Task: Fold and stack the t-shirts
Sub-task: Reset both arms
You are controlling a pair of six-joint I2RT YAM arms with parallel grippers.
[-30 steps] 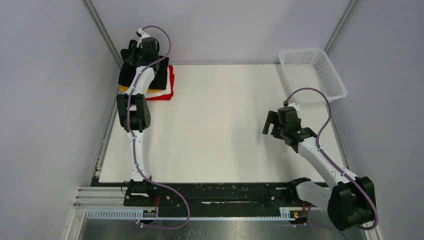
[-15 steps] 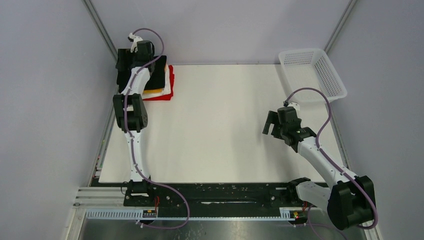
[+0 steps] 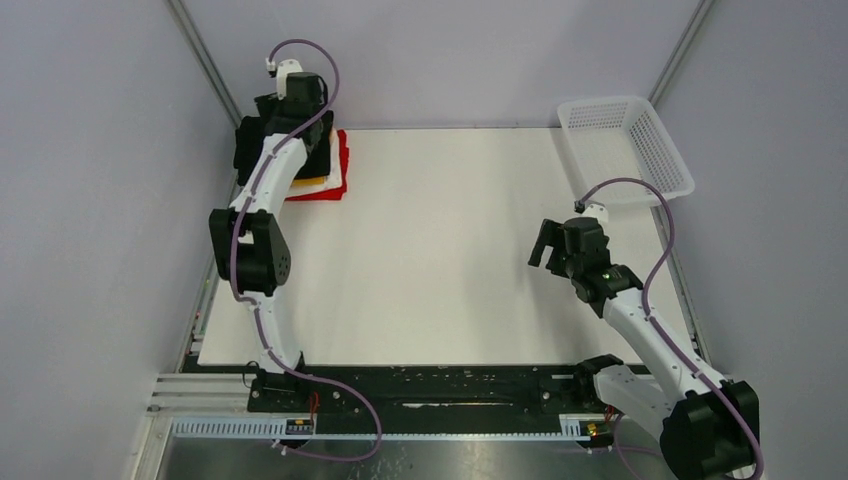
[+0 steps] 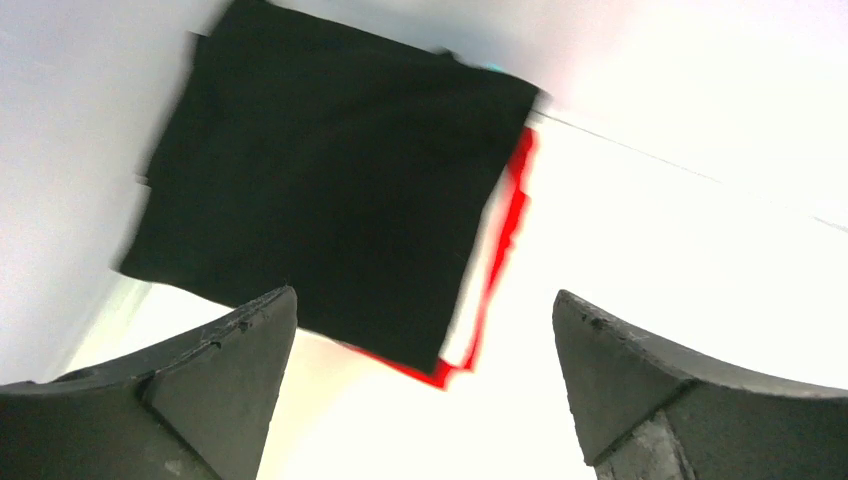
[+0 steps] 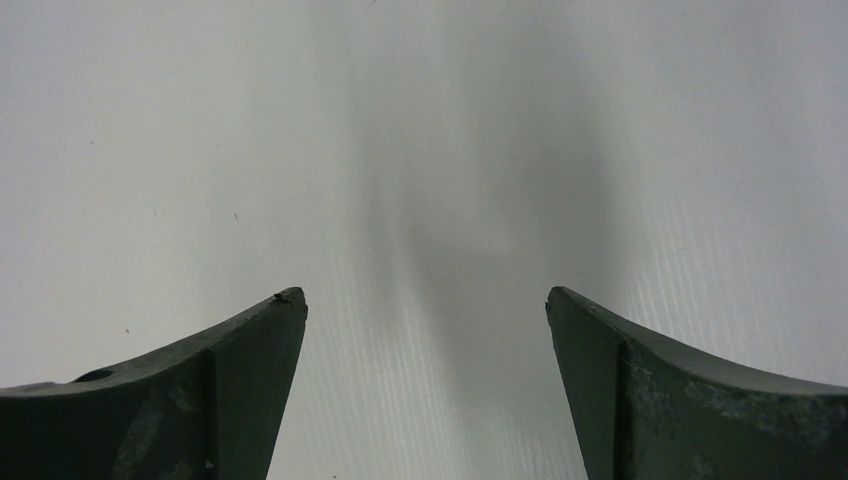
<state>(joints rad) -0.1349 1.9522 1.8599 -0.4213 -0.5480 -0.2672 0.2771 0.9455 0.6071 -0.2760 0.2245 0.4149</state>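
The t-shirts lie in one folded stack at the table's far left corner. The black t-shirt (image 4: pixel 330 190) (image 3: pixel 324 152) is on top, with white (image 4: pixel 478 295), red (image 4: pixel 514 205) (image 3: pixel 318 195) and orange-yellow (image 3: pixel 305 181) edges showing beneath it. My left gripper (image 4: pixel 422 296) (image 3: pixel 283 112) hangs above the stack, open and holding nothing; its arm hides part of the stack in the top view. Over bare table on the right, my right gripper (image 5: pixel 425 295) (image 3: pixel 548 248) also stands open with nothing between its fingers.
A white mesh basket (image 3: pixel 660 150) sits at the far right corner, partly over the table's edge. The enclosure's grey walls close in the left, back and right sides. The left wall stands right beside the stack.
My left gripper has opened and risen off the stack, leaving the black t-shirt lying on top. The right arm has shifted slightly, still open.
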